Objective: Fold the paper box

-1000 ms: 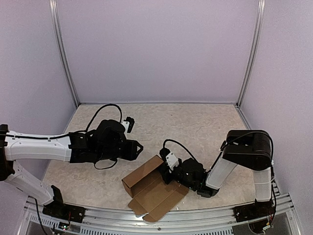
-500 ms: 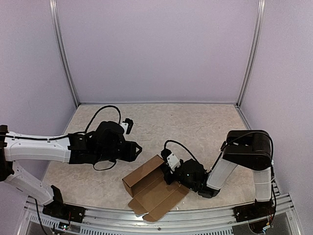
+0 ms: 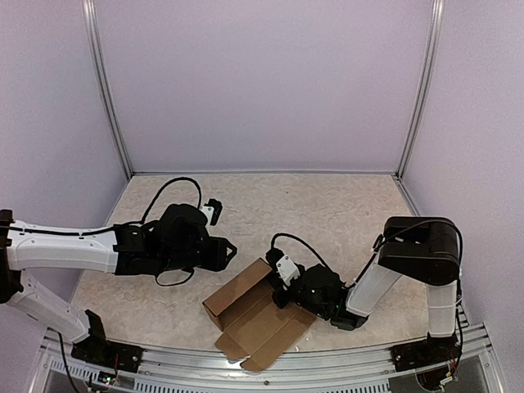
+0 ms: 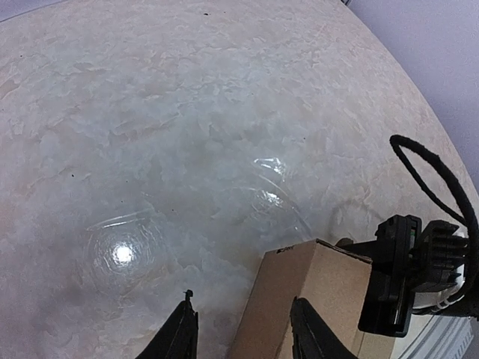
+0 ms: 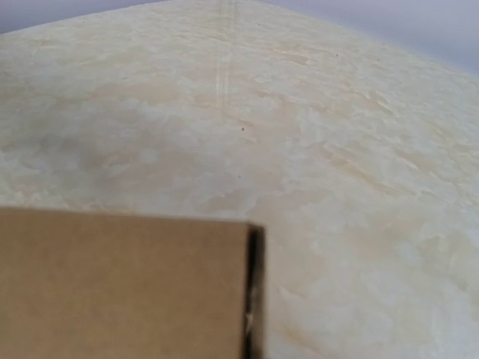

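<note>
Top external view: the box [image 3: 262,323] lies near the front edge, long axis diagonal. The right gripper [image 3: 278,291] (the nearer one) is clamped on its right end, while the left gripper [image 3: 232,246] hangs open and empty just beyond its far side.

Lilac walls [image 3: 262,82], marbled beige table [image 3: 327,205]

A brown cardboard paper box [image 3: 255,318], flaps spread, lies on the beige marbled table [image 3: 327,205]. The black right gripper [image 3: 278,286] pinches its right end, and the left gripper [image 3: 232,248] hovers nearby.
</note>
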